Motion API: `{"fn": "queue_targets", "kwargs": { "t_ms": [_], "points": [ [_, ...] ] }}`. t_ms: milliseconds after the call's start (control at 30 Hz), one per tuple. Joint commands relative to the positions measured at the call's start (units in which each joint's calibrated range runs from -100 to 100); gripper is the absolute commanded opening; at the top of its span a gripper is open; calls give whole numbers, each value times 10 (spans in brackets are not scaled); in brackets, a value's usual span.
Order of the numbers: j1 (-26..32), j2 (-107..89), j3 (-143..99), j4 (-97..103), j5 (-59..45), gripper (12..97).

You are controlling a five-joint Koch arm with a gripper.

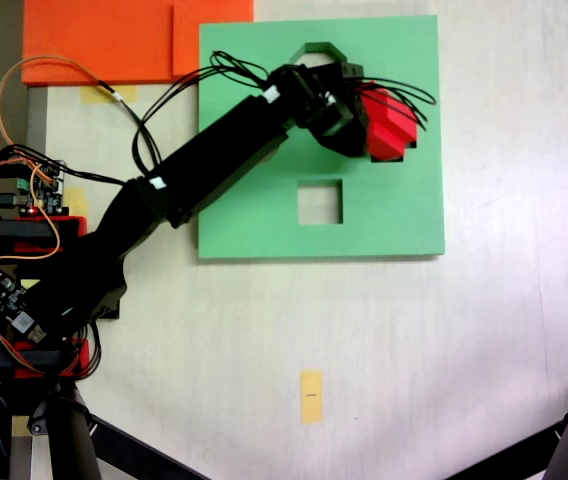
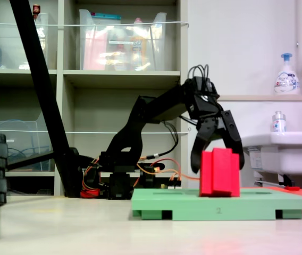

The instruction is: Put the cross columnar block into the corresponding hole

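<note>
- One red cross columnar block [image 2: 219,172] stands upright on the green board [image 1: 254,215], at its right side in a fixed view
- One tool [image 2: 217,164], jaws closed on the block, grips its upper part
- Two cutouts show: one square [image 1: 320,202], one octagonal [image 1: 318,47]

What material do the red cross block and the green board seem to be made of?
The red cross block looks like foam: matte, uniformly bright red, with no gloss and soft-looking edges. The green board also seems to be foam or a similar soft sheet: flat, matte light green, thick at its edge in the side-on fixed view, with cleanly cut holes. Neither can be confirmed by look alone.
</note>
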Motion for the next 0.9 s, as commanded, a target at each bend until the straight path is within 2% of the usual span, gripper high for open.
{"fn": "queue_targets", "kwargs": {
  "t_ms": [0,567,867],
  "points": [
    [-4,-1,32,78,-23,387],
    [-2,-27,31,-16,49,388],
    [-4,-26,31,-29,50,387]
  ]
}}
